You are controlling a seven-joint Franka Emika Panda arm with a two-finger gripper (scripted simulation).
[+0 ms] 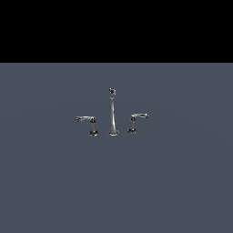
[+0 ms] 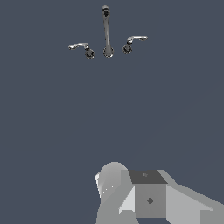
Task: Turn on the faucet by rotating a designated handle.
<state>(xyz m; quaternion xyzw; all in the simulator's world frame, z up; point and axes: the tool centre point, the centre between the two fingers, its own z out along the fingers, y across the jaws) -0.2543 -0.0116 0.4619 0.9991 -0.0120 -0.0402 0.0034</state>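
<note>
The chrome faucet [image 1: 112, 113] stands on the dark grey floor, its tall thin spout with a dark tip in the middle. The handle [image 1: 136, 119] is the short post on the exterior view's right, with its lever arm jutting rightward. The twin post [image 1: 89, 123] on the exterior view's left has its arm jutting leftward. The wrist view shows the spout [image 2: 106, 30], the handle [image 2: 133, 41] and the twin [image 2: 81, 47] far off. Grey blocky parts of my hand [image 2: 148, 197] fill that picture's edge, well away from the faucet. No fingertips show, and the arm is out of the exterior view.
A flat dark grey floor [image 1: 116, 182] stretches all around the faucet, with a black band beyond its far edge [image 1: 116, 32]. No other objects show.
</note>
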